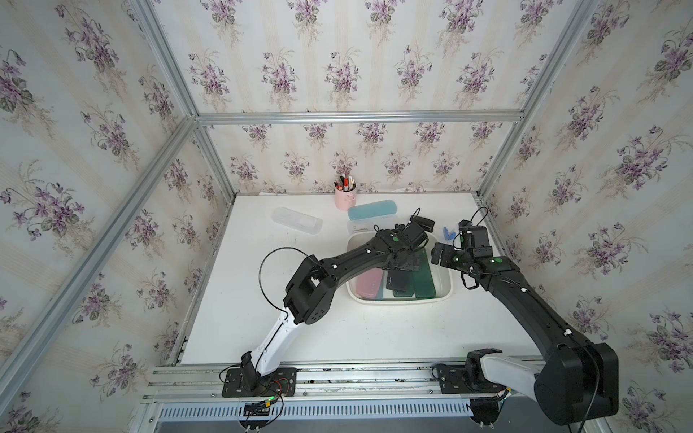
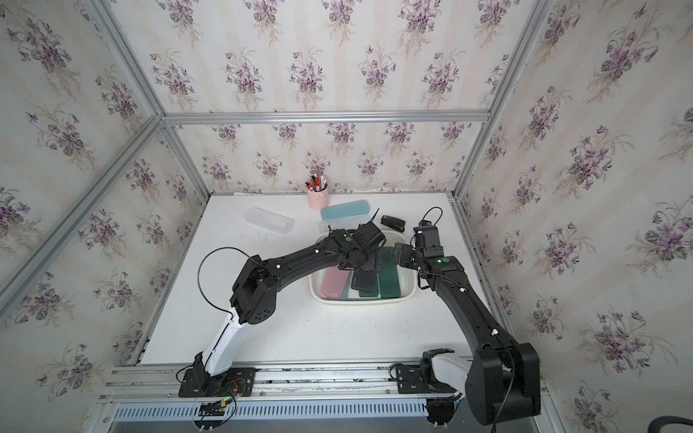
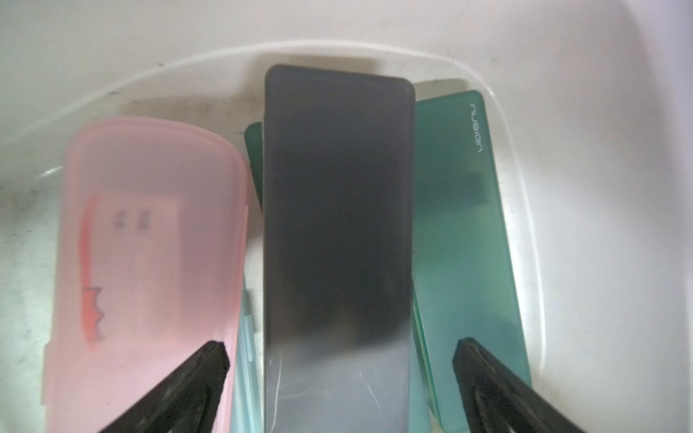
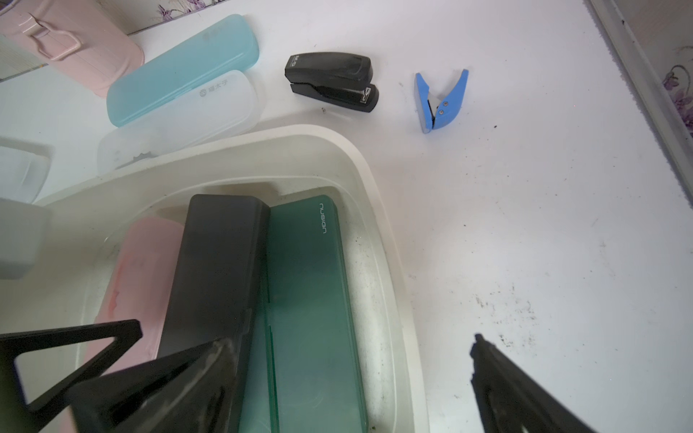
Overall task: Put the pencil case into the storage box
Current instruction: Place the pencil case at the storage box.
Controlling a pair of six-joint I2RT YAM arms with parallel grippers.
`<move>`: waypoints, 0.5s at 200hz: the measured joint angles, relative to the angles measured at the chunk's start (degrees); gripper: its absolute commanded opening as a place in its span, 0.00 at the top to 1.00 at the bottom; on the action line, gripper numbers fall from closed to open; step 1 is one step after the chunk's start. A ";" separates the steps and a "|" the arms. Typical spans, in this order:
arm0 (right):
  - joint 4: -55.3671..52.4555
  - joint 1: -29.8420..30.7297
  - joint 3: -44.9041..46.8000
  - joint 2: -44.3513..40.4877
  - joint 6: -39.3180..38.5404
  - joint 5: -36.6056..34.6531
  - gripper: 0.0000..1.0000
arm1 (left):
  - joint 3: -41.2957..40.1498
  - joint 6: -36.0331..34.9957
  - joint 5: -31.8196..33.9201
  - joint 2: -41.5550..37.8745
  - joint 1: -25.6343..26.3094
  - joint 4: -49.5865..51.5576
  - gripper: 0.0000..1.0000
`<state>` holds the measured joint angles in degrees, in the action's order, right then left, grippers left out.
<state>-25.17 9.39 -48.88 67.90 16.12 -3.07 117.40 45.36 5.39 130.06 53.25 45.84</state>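
The white storage box (image 1: 401,300) (image 2: 360,300) stands at the table's right middle. Inside it lie a pink pencil case (image 3: 150,243), a black pencil case (image 1: 397,280) (image 3: 337,225) (image 4: 221,262) and a green pencil case (image 3: 465,225) (image 4: 311,300). The black one rests slanted on top of the others. My left gripper (image 3: 341,356) hangs open just above it, jaws wider than the case and not touching it. My right gripper (image 4: 350,345) is open and empty over the box's right rim (image 4: 375,180).
Behind the box lie a blue case (image 1: 372,212) and a clear case (image 4: 180,120); another clear case (image 1: 296,221) lies further left. A pink pen cup (image 1: 345,198), a black stapler (image 4: 332,80) and a blue clip (image 4: 440,101) are nearby. Frame posts border the table.
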 measured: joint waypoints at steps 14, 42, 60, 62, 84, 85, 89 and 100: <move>0.00 -0.02 0.04 -0.20 -0.02 0.35 0.00 | -1.31 -0.26 1.42 -3.32 -0.07 0.50 0.01; 0.00 -0.02 0.04 -0.39 -0.04 0.81 0.01 | -5.22 -4.85 4.98 -11.98 -3.39 3.10 0.01; 0.02 0.00 0.07 -0.39 -0.04 1.46 0.01 | -7.41 -9.97 5.38 -16.39 -10.60 4.94 0.01; 0.02 0.00 0.09 -0.39 -0.04 1.60 0.01 | -7.54 -10.40 5.38 -16.65 -11.47 5.14 0.01; 0.11 0.04 0.57 -0.37 -0.04 3.08 0.01 | -6.60 -12.35 5.27 -16.63 -25.05 9.01 0.01; 0.13 0.04 0.59 -0.37 -0.04 3.13 0.01 | -6.49 -12.35 5.27 -16.52 -25.55 9.16 0.01; 0.13 0.04 0.59 -0.33 -0.04 3.48 0.01 | -5.92 -12.33 5.27 -15.98 -27.69 10.03 0.01; 0.46 0.04 0.59 0.00 -0.04 3.80 0.01 | -3.06 -11.87 5.05 -13.29 -33.42 12.50 0.01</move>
<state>-24.71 9.43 -48.29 67.90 16.08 0.73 114.34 33.50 10.44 116.77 19.84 58.35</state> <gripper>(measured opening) 0.993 0.990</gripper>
